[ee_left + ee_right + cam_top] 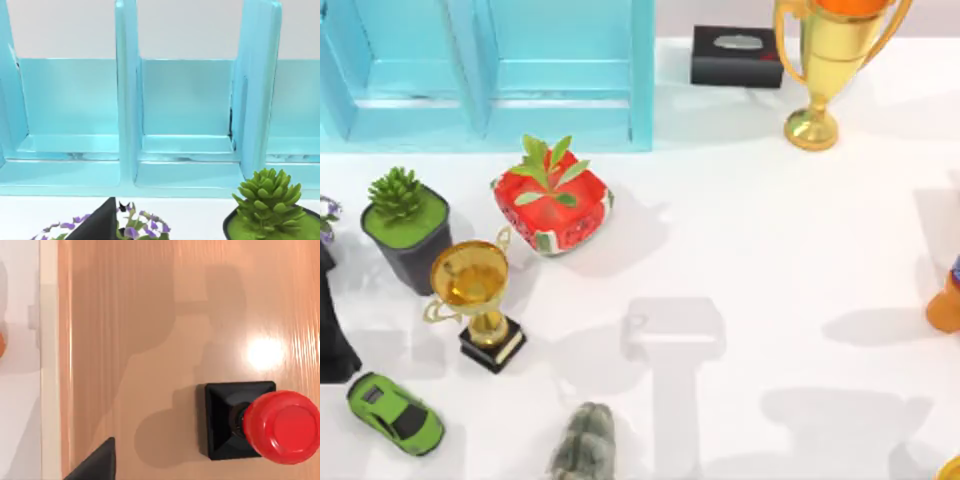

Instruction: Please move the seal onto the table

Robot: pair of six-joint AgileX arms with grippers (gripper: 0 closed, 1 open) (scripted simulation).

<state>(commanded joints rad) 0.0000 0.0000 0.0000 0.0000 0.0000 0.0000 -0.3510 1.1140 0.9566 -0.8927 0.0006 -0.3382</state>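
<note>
Top view: our bench (pixel 750 260) carries a red planter (pixel 552 203), a small trophy (pixel 475 300), a green car (pixel 395 412), a grey furry figure (pixel 585 440) and a tall trophy (pixel 825 60). Open white room lies centre-right; we judge that the safest place to set down.

Left wrist view: the blue cabinet (pixel 185 115) stands close ahead, with a spiky plant (pixel 267 200) below. We cannot tell how our left hand's fingers stand.

Right wrist view: the seal (pixel 250 422) stands upright on a wooden board (pixel 150 340), not yet on the bench, well away from the board's pale edge (pixel 48 365). One dark finger (pixel 97 462) shows; we cannot tell whether the right hand is apart or together. Risk: the glossy red knob may slip, or an off-centre pinch may tip the block.
</note>
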